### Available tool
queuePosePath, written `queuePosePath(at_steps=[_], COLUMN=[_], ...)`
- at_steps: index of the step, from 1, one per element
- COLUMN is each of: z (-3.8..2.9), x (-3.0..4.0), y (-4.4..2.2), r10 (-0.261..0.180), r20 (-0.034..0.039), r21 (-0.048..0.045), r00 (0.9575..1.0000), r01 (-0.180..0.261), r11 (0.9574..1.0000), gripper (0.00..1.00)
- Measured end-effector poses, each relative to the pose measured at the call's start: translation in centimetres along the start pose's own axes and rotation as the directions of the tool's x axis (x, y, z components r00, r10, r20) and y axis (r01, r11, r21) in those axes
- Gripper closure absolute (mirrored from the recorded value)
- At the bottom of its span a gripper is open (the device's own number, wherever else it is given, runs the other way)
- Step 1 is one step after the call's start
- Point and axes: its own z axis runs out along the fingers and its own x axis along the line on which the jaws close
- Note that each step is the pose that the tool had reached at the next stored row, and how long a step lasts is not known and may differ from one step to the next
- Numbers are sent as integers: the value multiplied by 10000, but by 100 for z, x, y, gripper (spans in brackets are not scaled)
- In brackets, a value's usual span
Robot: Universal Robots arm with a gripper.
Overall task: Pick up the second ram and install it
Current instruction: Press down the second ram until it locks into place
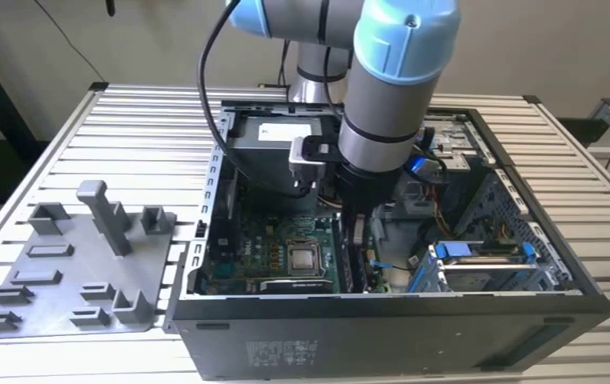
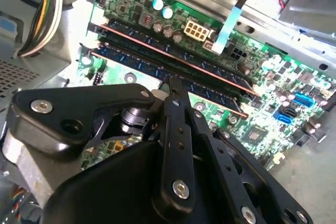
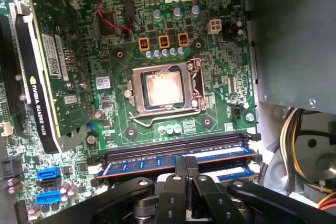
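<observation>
Inside the open computer case [image 1: 391, 320], we are pressing the stiff, fragile second ram [image 3: 173, 162] by its top edge, gripper [image 3: 187, 165] jaws together on it.

Green motherboard [image 3: 173, 40], black gripper [image 3: 186, 174], grey slotted table [image 1: 123, 136], light-blue arm joint [image 1: 407, 36].

The arm [image 1: 385, 96] is a thick silver-grey tube with pale blue caps at its joints and a black band around it near the wrist. A black cable [image 1: 211, 88] loops beside it, down to a small white-and-grey box [image 1: 307, 154] clamped on the wrist. The gripper [image 2: 173, 129] is matte black, built of flat linked bars fastened with silver screws [image 2: 180, 188].
</observation>
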Motion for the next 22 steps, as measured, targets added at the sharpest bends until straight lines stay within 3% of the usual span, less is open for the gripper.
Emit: queuePosePath(at_steps=[4,10,22], z=[0,9,142], x=[45,47,56], y=[2,5,5], r10=[-9,-26,-25], r20=[-1,2,-5], r21=[0,-1,-3], r00=[10000,10000,10000], r01=[9,26,25], r11=[10000,10000,10000], gripper=[89,89,89])
